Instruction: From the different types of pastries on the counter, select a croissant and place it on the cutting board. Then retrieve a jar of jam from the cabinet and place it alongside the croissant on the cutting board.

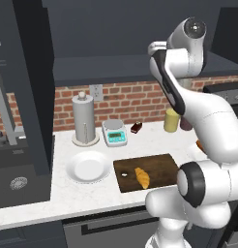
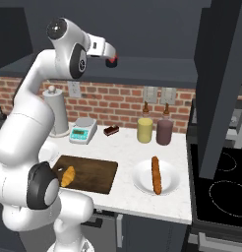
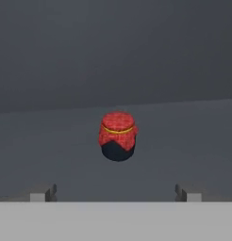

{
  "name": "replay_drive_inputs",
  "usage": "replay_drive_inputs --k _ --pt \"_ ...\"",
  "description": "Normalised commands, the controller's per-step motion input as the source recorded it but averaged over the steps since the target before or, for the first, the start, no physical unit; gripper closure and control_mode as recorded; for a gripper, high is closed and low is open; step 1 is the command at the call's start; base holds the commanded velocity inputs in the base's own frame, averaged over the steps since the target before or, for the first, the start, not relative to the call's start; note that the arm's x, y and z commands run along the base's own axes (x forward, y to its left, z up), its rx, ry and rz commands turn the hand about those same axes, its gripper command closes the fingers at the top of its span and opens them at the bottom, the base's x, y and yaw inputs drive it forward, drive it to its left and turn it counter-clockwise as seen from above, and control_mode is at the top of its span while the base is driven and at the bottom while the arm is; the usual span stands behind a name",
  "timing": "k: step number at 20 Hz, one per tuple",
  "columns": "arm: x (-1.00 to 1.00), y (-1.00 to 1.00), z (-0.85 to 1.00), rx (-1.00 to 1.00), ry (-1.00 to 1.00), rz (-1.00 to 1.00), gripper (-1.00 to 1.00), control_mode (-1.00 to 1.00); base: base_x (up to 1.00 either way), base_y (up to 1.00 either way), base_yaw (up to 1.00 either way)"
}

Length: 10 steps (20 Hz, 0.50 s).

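The golden croissant [image 1: 142, 178] [image 2: 68, 176] lies on the dark wooden cutting board [image 1: 159, 167] [image 2: 93, 172] on the white counter [image 1: 92, 193]. My arm is raised to the dark grey cabinet shelf [image 2: 152, 69] [image 3: 184, 141]. In the hand view the jar of jam [image 3: 118, 136], dark with a red checked lid, stands upright on the shelf straight ahead. My gripper [image 3: 115, 194] is open and short of the jar, its tips wide apart with nothing between them. The jar [image 2: 112, 60] shows just past the hand in the right base view. A small dark brown pastry [image 1: 136, 127] [image 2: 111, 131] sits near the backsplash.
A long brown bread stick [image 2: 155, 175] lies on a white plate [image 2: 140, 182] right of the board. An empty plate [image 1: 88, 166], a scale [image 1: 114, 132] and a paper towel holder [image 1: 83, 118] stand to the left. Yellow [image 2: 144, 130] and maroon [image 2: 165, 131] canisters stand at the back, a stove [image 2: 221, 187] at right.
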Motion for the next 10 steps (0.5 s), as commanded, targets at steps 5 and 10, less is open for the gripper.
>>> replay_drive_inputs --k 5,10 --pt "0.29 -0.02 -0.01 0.0 0.0 0.0 -1.0 -1.0 0.0 0.0 0.0" --pt "0.28 -0.01 -0.02 0.0 0.0 0.0 -1.0 -1.0 0.0 0.0 0.0"
